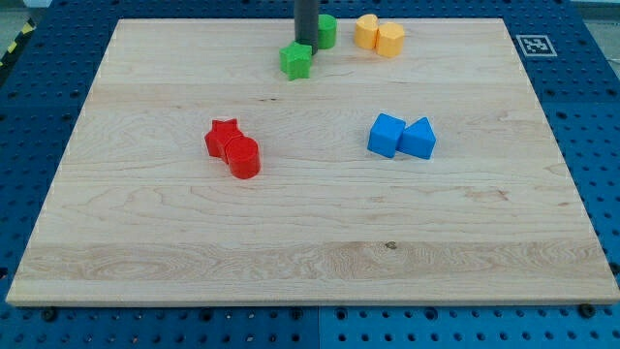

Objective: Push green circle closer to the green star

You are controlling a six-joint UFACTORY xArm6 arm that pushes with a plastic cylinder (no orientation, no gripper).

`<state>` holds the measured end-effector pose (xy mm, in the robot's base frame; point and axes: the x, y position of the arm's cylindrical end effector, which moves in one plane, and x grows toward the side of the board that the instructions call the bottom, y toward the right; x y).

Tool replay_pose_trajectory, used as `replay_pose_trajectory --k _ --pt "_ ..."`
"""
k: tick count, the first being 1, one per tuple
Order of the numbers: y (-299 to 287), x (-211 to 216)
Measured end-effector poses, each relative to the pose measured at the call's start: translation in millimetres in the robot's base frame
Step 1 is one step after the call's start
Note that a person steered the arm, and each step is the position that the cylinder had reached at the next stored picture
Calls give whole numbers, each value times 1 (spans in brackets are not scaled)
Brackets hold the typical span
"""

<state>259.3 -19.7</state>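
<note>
The green star (296,60) lies near the view's top, a little left of centre. The green circle (325,31) stands just up and to the right of it, partly hidden behind my dark rod. My tip (305,44) rests on the board between the two green blocks, touching or almost touching both; I cannot tell which. The rod rises straight out of the view's top.
Two yellow blocks (379,35) sit together to the right of the green circle. A red star (222,138) and a red cylinder (243,157) touch at the left of centre. A blue cube (387,135) and a blue triangular block (418,139) touch at the right of centre. The wooden board (310,252) has blue pegboard around it.
</note>
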Motion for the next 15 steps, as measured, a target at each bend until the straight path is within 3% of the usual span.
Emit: replay_pose_trajectory --k 3,6,11,15 --pt "-10 -67" --pt "34 -67" --pt "34 -25" --pt "71 -23"
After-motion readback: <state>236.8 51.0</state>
